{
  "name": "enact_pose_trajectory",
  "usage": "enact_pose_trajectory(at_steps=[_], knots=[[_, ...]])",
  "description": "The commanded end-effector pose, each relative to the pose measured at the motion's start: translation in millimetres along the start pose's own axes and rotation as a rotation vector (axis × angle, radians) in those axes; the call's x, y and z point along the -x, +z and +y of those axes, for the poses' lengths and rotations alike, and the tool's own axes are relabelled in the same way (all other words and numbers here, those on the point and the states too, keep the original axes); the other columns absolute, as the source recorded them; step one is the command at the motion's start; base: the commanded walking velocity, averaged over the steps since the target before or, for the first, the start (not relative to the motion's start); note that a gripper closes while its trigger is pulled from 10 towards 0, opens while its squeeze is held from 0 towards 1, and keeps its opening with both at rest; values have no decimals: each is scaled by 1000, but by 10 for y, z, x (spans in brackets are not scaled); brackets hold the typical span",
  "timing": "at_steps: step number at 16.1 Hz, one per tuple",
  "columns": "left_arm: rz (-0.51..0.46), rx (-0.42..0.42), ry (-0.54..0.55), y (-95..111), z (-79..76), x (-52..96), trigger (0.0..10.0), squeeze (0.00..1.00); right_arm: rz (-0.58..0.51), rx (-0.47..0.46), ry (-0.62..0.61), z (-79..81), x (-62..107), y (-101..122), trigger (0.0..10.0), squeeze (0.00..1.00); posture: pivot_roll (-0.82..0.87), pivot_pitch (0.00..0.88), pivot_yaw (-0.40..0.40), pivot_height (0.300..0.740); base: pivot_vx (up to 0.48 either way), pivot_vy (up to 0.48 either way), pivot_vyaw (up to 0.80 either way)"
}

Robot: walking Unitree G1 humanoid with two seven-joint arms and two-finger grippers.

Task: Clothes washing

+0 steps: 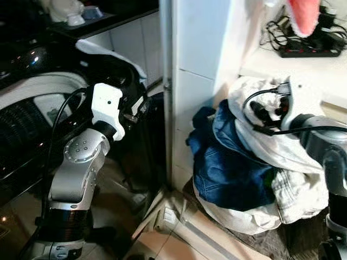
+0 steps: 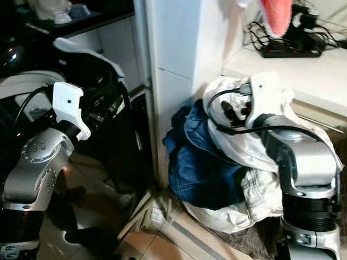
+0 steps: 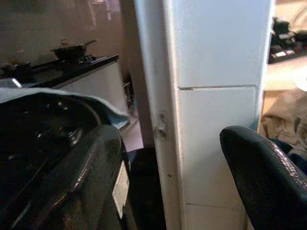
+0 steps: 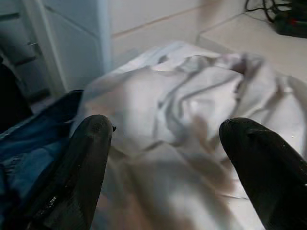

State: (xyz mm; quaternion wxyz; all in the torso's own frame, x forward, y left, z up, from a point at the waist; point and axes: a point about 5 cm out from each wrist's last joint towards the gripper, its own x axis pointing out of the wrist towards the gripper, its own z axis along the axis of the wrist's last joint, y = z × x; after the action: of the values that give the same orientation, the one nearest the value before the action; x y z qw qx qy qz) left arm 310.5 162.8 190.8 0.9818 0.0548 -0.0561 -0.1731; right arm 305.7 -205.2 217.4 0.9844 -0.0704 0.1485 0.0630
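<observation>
Right gripper (image 4: 163, 167) poised directly over white garment (image 4: 192, 124), fingers (image 4: 86, 163) spread wide apart, nothing between them. Cloth beneath: soft, crumpled, deep folds, matte cotton look. Blue denim garment (image 1: 227, 168) just off that gripper's left-hand side, darker, heavier weave, bunched and slumped against the white one. Both heaped as one rounded pile (image 2: 233, 179) at the foot of a white panelled pillar (image 1: 195, 81), pale fabric also showing under the denim at the base. Pile resting on a dark mat (image 1: 260, 238) over tiled floor (image 1: 173, 244); mat edge only partly visible.

Left gripper (image 3: 182, 191) raised beside the pillar's other face, fingers (image 3: 268, 177) parted, empty; pads black, rounded, faintly pebbled. Just beside it, glossy black curved body of the washing machine (image 1: 32, 108), with pale cloth (image 1: 108, 51) draped across its top edge. Small metal catch (image 3: 162, 127) on the pillar ahead of that gripper.

Beyond the right gripper, pale ledge (image 1: 303, 70) carrying a black power strip (image 1: 309, 51) and tangled cables; pink fuzzy object (image 1: 303, 16) hanging above, shape unclear.
</observation>
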Motion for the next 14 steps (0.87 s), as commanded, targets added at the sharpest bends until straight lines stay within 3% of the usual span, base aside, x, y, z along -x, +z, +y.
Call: enact_pose_trajectory(at_steps=[1, 2, 3, 10, 12, 13, 14], knots=[[-11, 13, 45, 25, 74, 38, 10000, 0, -33, 14, 16, 57, -4, 70, 10000, 8, 10, 0, -20, 740, 0, 0, 0], [-2, 15, 48, 10, 72, 63, 10000, 0, -33, 14, 22, 47, -11, 76, 10000, 894, 11, 0, -21, 740, 0, 0, 0], [8, 15, 39, -10, 58, 78, 10000, 0, -33, 17, 19, 31, -10, 81, 10000, 1000, 9, 0, -18, 740, 0, 0, 0], [19, -95, -114, -39, -116, 46, 10000, 0, 36, 47, -130, -232, 99, -22, 10000, 1000, -4, 0, -6, 740, 0, 0, 0], [15, -85, -118, -31, -123, 58, 10000, 0, 53, 29, -144, -277, 105, -47, 10000, 1000, -3, 0, -5, 740, 0, 0, 0], [7, -54, -180, -17, -178, 92, 10000, 0, 91, 18, -157, -321, 100, -112, 10000, 1000, 8, 0, -11, 740, 0, 0, 0], [5, 0, -283, 0, -266, 154, 10000, 0, 124, -9, -147, -342, 89, -178, 10000, 878, 12, 0, -13, 740, 0, 0, 0]])
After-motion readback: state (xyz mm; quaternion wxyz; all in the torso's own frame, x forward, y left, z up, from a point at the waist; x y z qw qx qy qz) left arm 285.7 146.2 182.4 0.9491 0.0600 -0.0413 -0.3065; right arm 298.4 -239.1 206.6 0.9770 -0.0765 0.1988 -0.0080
